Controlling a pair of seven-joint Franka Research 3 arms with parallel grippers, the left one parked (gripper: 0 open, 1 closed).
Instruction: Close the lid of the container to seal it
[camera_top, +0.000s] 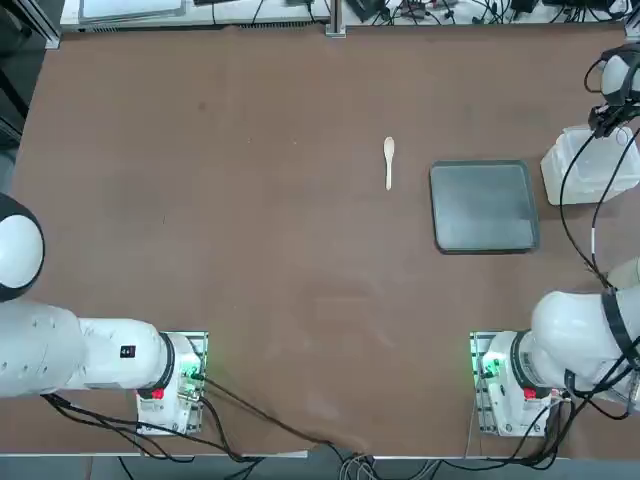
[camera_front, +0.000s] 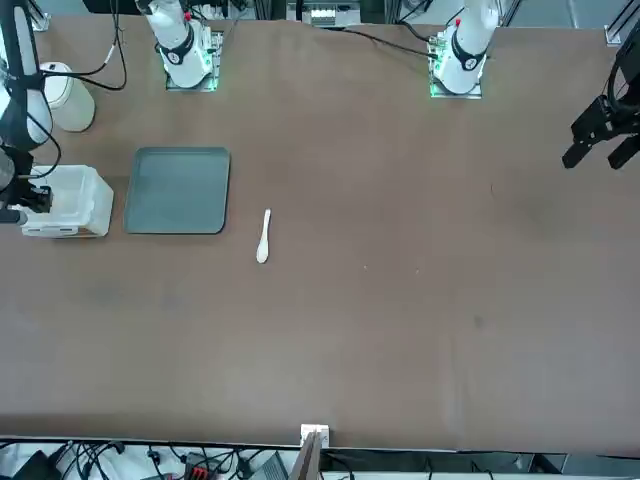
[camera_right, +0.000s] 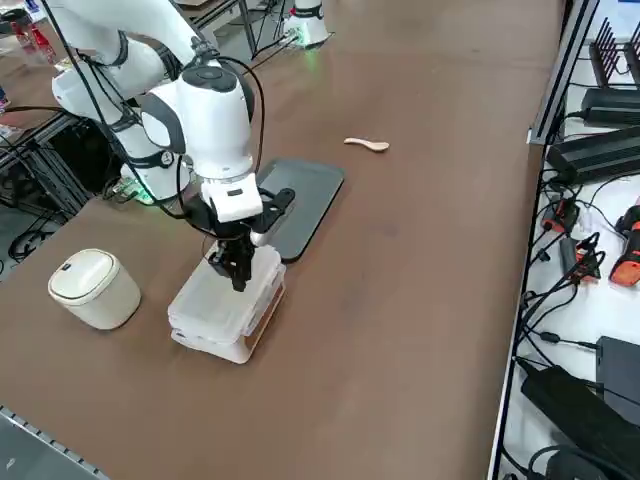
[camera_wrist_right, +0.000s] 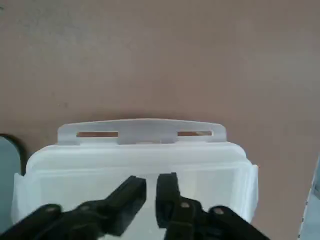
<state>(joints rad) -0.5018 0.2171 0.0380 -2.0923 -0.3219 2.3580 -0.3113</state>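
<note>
The translucent white container (camera_right: 222, 325) stands near the table's right edge, beside the dark grey tray (camera_right: 300, 200). The whitish lid (camera_right: 215, 295) lies flat on top of it. In the wrist view the lid (camera_wrist_right: 135, 157) covers the box, and a latch flap (camera_wrist_right: 142, 131) sticks out along its far side. My right gripper (camera_right: 240, 275) points straight down onto the lid's top, its fingers (camera_wrist_right: 167, 192) shut together with only a thin gap and nothing between them. From overhead the container (camera_top: 585, 170) shows partly under the arm and its cables.
The grey tray (camera_top: 484, 207) lies just left of the container. A small white spoon (camera_top: 389, 162) lies further left. A round white bin (camera_right: 95, 288) with a lid stands close to the container on the robot's side. The table edge runs just right of the container.
</note>
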